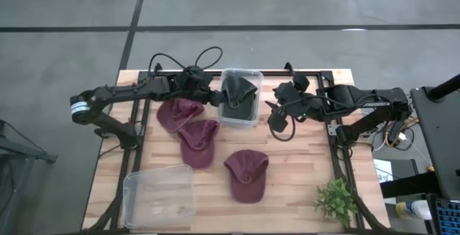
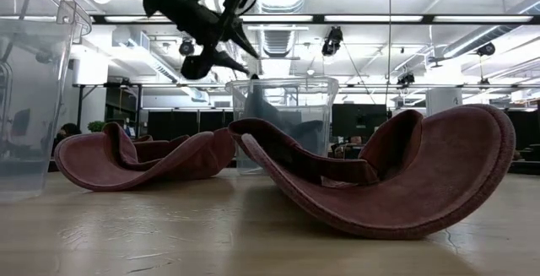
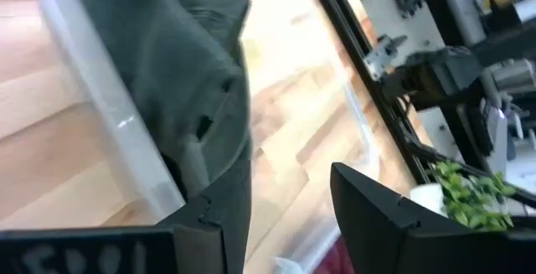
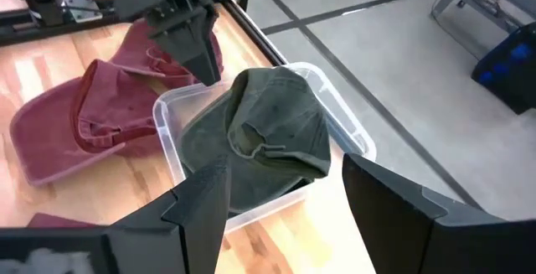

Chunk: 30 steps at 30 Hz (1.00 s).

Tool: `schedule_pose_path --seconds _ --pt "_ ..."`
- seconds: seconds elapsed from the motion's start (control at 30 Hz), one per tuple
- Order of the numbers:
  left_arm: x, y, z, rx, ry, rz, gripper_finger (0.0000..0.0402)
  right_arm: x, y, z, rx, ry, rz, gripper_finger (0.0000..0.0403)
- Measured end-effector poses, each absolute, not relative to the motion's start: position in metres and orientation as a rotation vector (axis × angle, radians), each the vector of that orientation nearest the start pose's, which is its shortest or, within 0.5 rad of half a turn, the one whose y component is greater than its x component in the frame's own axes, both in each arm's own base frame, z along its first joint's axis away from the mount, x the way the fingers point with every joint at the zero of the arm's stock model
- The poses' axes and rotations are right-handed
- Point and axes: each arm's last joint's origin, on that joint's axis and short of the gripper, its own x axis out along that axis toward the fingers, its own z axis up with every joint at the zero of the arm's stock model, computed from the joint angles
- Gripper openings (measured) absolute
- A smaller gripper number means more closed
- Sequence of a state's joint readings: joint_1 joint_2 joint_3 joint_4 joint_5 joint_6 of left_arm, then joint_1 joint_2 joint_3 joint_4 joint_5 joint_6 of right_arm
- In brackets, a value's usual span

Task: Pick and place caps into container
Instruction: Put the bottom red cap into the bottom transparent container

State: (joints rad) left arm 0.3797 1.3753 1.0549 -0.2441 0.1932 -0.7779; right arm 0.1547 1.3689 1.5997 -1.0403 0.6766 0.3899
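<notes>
Showing both arms flanking the clear container at the far middle of the counter. The left gripper sits at the container's left rim, fingers parted and holding nothing; the right gripper sits just right of the container, fingers likewise spread and unloaded. Olive-green caps already lie inside the container, one heaped above the rim in the right wrist view. Three maroon caps remain on the counter: one just left of the container near the left gripper, a second touching it toward the near side, a third lying apart near the middle. A second, empty clear bin and a small plant stand at the near edge. By appearance, the caps are light, limp fabric; the crown would crumple, so the stiffer curved brim or a bunched crown fold probably offers the surest hold.
</notes>
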Motion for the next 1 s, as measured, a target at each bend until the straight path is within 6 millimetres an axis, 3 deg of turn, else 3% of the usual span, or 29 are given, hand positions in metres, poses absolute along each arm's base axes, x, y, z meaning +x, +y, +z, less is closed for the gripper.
schedule_pose_path --seconds 0.3,0.6,1.0 --pt "0.288 0.089 0.305 -0.782 0.472 0.288 0.0156 0.257 0.027 0.407 0.192 0.688 -0.476 0.0226" --pt "0.295 0.067 0.306 -0.66 0.487 0.201 0.0156 0.259 0.035 0.394 0.376 0.779 -0.336 0.0226" --pt "0.297 0.027 0.311 -0.571 0.504 0.08 0.0156 0.258 0.052 0.333 0.587 1.002 -0.342 0.0226"
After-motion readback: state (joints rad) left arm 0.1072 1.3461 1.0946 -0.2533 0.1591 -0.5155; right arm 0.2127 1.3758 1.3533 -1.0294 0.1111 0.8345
